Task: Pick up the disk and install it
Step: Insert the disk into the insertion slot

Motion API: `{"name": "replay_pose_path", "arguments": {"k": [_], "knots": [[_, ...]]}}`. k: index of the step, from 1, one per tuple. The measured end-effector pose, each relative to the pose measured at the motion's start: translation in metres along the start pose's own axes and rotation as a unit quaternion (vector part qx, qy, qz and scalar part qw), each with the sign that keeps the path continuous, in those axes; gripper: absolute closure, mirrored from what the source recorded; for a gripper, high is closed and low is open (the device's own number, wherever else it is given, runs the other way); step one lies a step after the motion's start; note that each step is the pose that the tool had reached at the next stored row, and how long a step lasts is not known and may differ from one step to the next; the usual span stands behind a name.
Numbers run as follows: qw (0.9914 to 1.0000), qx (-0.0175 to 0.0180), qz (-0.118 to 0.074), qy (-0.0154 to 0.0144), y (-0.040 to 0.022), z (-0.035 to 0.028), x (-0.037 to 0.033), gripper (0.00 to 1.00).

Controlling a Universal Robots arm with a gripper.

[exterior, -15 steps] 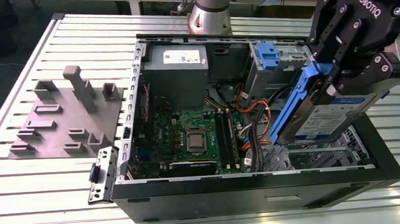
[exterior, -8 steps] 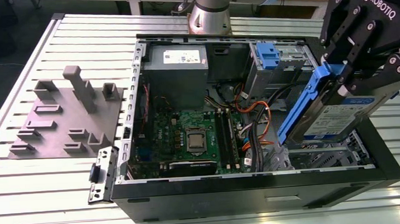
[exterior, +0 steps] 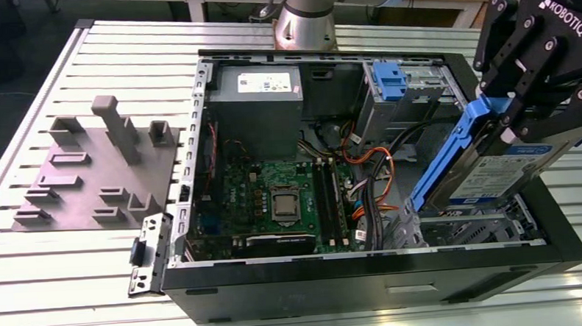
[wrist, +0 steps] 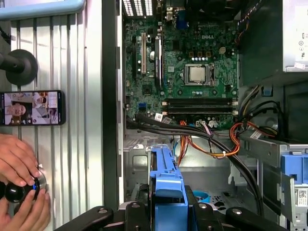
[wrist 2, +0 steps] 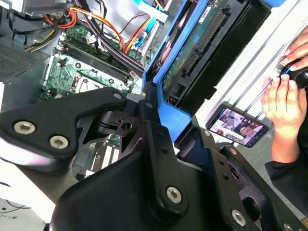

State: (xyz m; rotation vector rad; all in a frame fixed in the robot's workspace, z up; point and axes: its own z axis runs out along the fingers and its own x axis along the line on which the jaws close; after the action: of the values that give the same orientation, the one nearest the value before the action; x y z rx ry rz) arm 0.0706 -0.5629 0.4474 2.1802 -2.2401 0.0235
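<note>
The disk [exterior: 498, 174], silver with a white-and-blue label and blue carrier rails [exterior: 455, 154], hangs tilted over the drive cage [exterior: 470, 227] at the exterior view's right end of the open computer case [exterior: 375, 279]. My gripper [exterior: 510, 124] is shut on its upper end, one black finger on each side. The second wrist view looks along the disk's underside [wrist 2: 202, 43] and blue rail [wrist 2: 169, 62], with the gripper [wrist 2: 147, 98] clamped on it. Between the finger links in the first wrist view stands the blue carrier [wrist: 166, 178], above the empty bay.
Inside the case lie the motherboard [exterior: 273, 200], bundled cables [exterior: 370, 167], a grey power supply box [exterior: 256, 98] and a blue latch [exterior: 390, 81]. A grey fixture plate [exterior: 85, 172] lies at the exterior view's left. A person's hands [wrist: 19, 166] and a phone [wrist: 31, 108] are beside the case.
</note>
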Motion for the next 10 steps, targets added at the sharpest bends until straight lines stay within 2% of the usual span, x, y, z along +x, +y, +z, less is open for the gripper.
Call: {"name": "replay_pose_path", "arguments": {"k": [5, 10], "knots": [[0.99996, 0.0002, -0.009, 0.0000, -0.0011, 0.0038, -0.0001, 0.64], [0.99995, 0.0003, -0.010, 0.0000, -0.0041, 0.0075, -0.0003, 0.64]]}}
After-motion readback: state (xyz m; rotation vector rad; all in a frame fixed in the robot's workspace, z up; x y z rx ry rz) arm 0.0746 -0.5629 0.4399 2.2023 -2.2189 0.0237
